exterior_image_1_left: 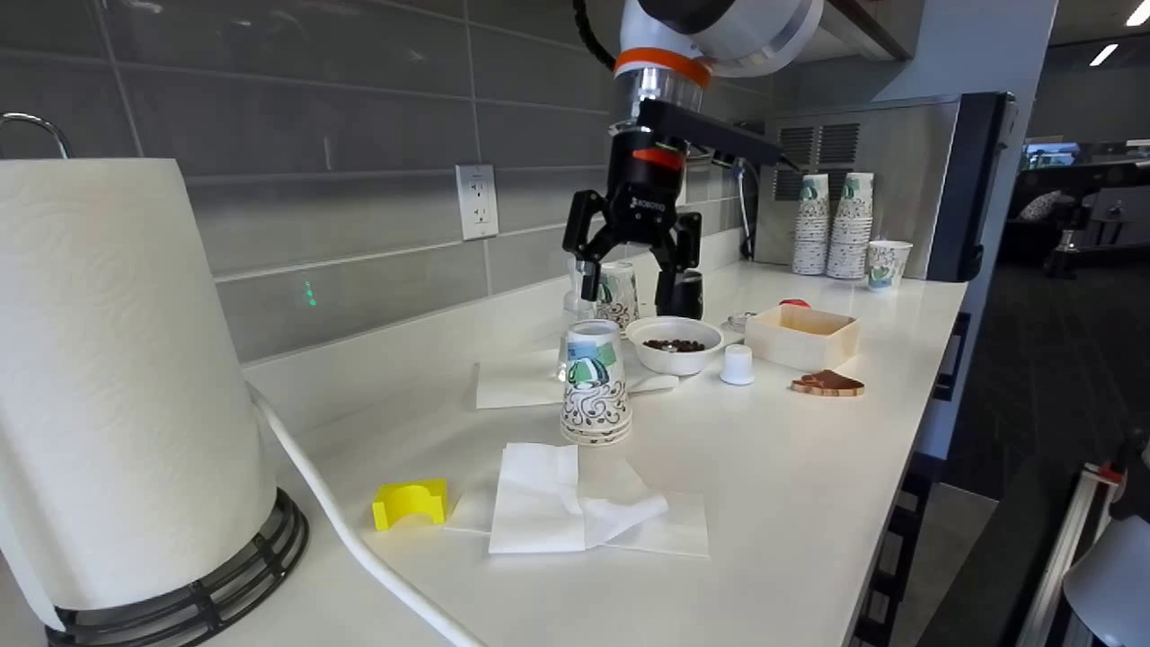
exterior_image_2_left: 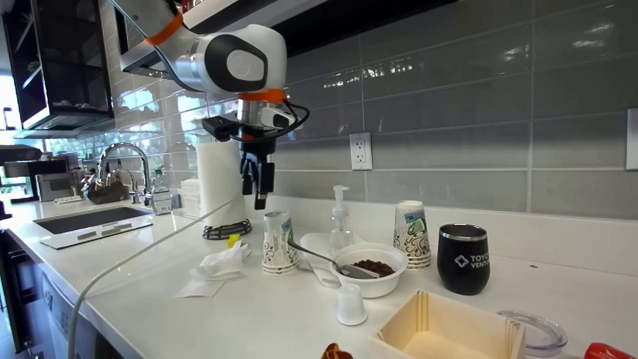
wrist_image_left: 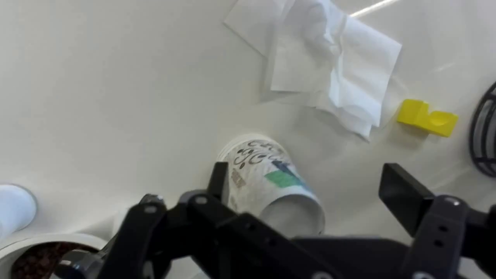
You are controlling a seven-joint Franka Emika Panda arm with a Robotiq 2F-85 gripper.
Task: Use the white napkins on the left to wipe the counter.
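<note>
White napkins (exterior_image_1_left: 539, 503) lie on the counter (exterior_image_1_left: 773, 503), creased and overlapping, loose folds over flatter pieces; their exact number cannot be told. A yellow block (exterior_image_1_left: 410, 504) sits just beside them, and a stack of paper cups (exterior_image_1_left: 595, 386) stands near, upside down. The gripper (exterior_image_1_left: 627, 288) hangs above the counter, pointing down, its fingers (wrist_image_left: 405, 198) spread well apart and clear of the napkins. In the wrist view the cups show lower down, largely between those fingers. A paper towel roll (exterior_image_1_left: 126, 386) stands upright on a black wire base (exterior_image_1_left: 205, 600). In an exterior view, a white bowl (exterior_image_2_left: 369, 289) contains small brown pieces (exterior_image_2_left: 379, 268) and a spoon (exterior_image_2_left: 358, 272); a small white cup (exterior_image_2_left: 351, 305) stands just beside it, a black tumbler (exterior_image_2_left: 463, 264) near it.
</note>
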